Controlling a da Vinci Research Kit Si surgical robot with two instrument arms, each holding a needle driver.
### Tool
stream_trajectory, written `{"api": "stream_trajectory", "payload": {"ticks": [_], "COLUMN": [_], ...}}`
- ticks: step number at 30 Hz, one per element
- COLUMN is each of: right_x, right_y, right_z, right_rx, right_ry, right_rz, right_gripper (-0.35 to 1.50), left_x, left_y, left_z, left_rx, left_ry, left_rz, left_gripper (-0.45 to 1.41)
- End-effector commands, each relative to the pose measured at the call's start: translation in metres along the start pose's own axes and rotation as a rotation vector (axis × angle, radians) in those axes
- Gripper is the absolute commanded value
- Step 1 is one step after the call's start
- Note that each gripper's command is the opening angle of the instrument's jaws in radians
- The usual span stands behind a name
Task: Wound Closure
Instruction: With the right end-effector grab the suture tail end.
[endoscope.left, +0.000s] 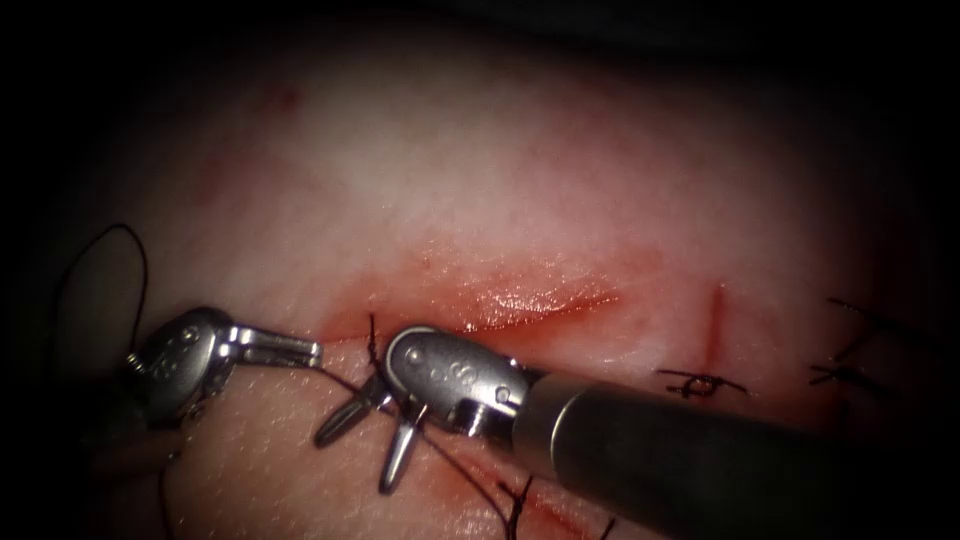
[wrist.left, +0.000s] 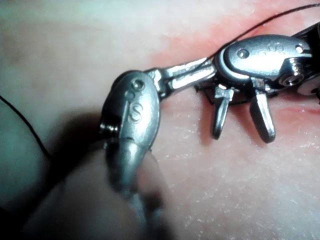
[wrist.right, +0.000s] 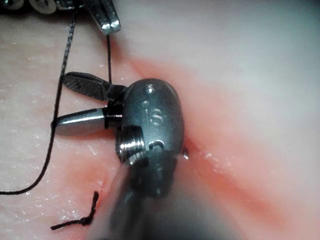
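Beside the cut (endoscope.left: 540, 300), right claw (endoscope.left: 365, 440) marked "S" gapes empty; left claw (endoscope.left: 300, 348) clenches thread (endoscope.left: 345, 380)

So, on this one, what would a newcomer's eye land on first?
Probably the right end effector, its jaws spread open over the tissue just below the cut, holding nothing, with dark thread running past it. To its left, the left end effector has its jaws shut, apparently on that thread. Finished stitches sit further right, and red fluid glistens along the cut.
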Motion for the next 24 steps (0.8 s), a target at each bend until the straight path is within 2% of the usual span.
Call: {"api": "stream_trajectory", "payload": {"ticks": [1, 9, 16, 20, 24], "right_x": [0.0000, 0.0007, 0.0000, -0.0004, -0.0006], "right_y": [0.0014, 0.0023, 0.0024, 0.0025, 0.0028], "right_z": [0.0003, -0.0008, -0.0013, -0.0021, -0.0030], "right_rx": [0.018, 0.057, 0.159, 0.261, 0.353], "right_ry": [-0.016, -0.057, -0.135, -0.213, -0.288], "right_rz": [-0.010, -0.028, -0.100, -0.149, -0.176], "right_gripper": [1.26, 1.32, 1.33, 1.32, 1.32], "left_x": [-0.0005, 0.0003, -0.0013, -0.0026, -0.0038], "left_y": [-0.0009, -0.0050, -0.0077, -0.0079, -0.0063], "left_z": [0.0002, -0.0007, -0.0013, -0.0016, -0.0015], "left_rx": [0.004, 0.043, 0.073, 0.083, 0.096], "left_ry": [-0.004, -0.045, -0.073, -0.083, -0.091], "left_rz": [0.006, 0.039, 0.056, 0.071, 0.077], "left_gripper": [-0.45, -0.45, -0.45, -0.45, -0.45]}}
